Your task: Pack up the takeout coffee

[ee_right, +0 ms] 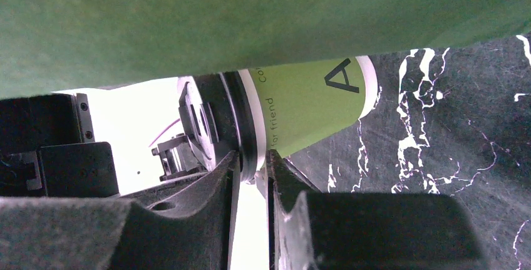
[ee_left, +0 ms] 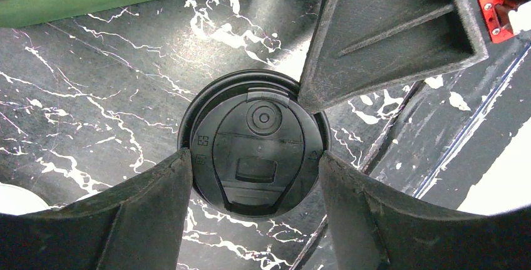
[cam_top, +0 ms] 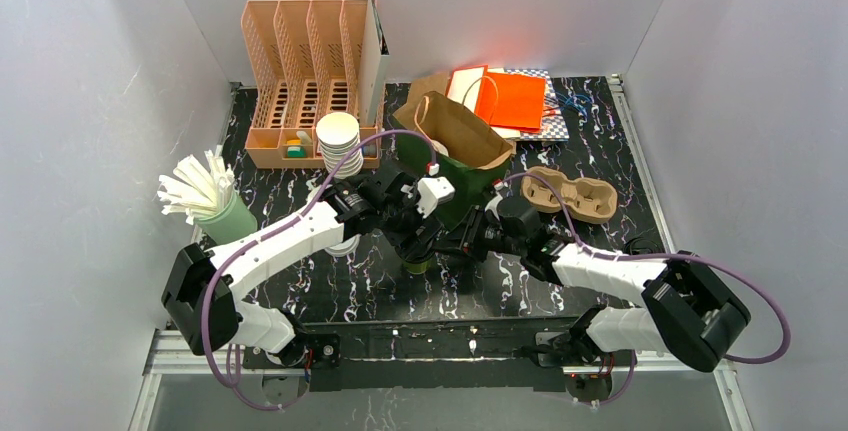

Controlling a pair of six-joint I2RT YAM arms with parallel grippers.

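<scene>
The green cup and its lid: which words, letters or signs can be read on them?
"A": large black letter on the green cup.
"for friend": small print on the same cup; another word beside it is cut off.
On the black lid: embossed marks, too small to read.

The left arm (cam_top: 290,241) reaches from the table's (cam_top: 480,291) near edge toward its middle. Its left gripper (ee_left: 255,157) points down at a slant with fingers (ee_left: 150,213) spread wide beside the lid (ee_right: 219,119); contact is unclear. The right arm (cam_top: 610,271) lies low and level, and its right gripper (ee_right: 250,165) pinches the lid's rim sideways between nearly closed jaws.
</scene>
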